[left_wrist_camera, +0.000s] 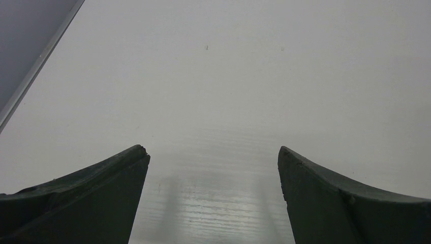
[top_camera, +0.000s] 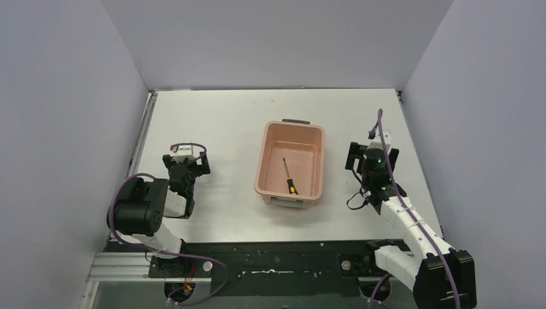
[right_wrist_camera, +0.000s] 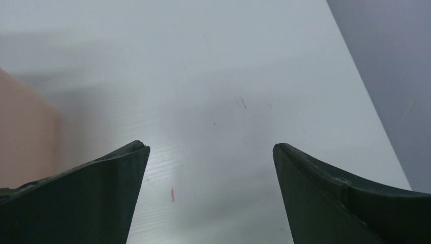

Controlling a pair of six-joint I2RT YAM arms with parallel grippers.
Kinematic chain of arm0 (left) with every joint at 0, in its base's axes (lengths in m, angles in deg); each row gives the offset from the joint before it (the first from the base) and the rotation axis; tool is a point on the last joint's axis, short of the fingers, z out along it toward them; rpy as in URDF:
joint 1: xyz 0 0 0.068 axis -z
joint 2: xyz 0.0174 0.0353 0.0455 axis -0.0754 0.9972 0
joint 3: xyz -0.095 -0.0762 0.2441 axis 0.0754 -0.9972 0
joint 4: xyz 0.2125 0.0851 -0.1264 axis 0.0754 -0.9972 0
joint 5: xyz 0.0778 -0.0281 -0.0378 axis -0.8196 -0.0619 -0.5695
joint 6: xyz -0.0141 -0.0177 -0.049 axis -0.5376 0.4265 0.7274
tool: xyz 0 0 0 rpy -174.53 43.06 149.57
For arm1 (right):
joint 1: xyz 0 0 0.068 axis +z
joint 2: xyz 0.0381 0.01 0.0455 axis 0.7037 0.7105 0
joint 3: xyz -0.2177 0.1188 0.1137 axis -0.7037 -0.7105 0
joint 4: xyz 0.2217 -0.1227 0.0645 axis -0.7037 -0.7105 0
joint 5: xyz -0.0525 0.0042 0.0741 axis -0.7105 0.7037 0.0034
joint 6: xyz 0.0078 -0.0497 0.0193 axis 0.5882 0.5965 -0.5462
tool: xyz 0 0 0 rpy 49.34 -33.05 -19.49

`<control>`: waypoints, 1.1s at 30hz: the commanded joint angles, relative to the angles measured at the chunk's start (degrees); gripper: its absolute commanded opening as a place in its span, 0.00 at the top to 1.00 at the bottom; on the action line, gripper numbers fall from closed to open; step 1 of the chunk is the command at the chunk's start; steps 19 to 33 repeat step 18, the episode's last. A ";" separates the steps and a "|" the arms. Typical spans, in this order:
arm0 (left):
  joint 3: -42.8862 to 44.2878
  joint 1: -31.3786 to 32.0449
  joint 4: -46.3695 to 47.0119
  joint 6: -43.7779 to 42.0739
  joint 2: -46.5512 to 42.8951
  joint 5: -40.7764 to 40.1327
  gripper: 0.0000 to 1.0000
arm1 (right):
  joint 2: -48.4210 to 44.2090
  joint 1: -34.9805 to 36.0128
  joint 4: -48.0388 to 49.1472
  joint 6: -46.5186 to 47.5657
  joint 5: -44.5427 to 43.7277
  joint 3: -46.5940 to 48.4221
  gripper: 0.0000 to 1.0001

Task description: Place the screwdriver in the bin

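With the screwdriver (top_camera: 288, 176) lying flat inside the bin (top_camera: 260, 168) and the right claw (right_wrist_camera: 211, 147) spread wide and empty near its right side, the bin could be knocked askew only if that claw, or the equally parted left claw (left_wrist_camera: 213, 150), is swung inward.

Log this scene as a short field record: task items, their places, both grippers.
container: salmon-pink rectangular plastic tub, on white table between the arms
item: small yellow-and-black-handled screwdriver, lying flat on the tub's floor, handle toward the arms
left gripper: open, empty, over bare table
right gripper: open, empty, right of tub
task: appears done
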 commanded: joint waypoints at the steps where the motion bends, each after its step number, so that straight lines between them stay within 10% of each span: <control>1: 0.20 -0.36 1.45 -0.43 -0.53 0.43 0.03 | -3.36 -2.00 22.68 0.56 1.65 -11.95 0.00; 33: 0.10 -0.40 1.26 -0.37 -0.52 0.64 0.03 | -6.23 -2.10 31.80 -0.18 -1.80 -23.37 0.00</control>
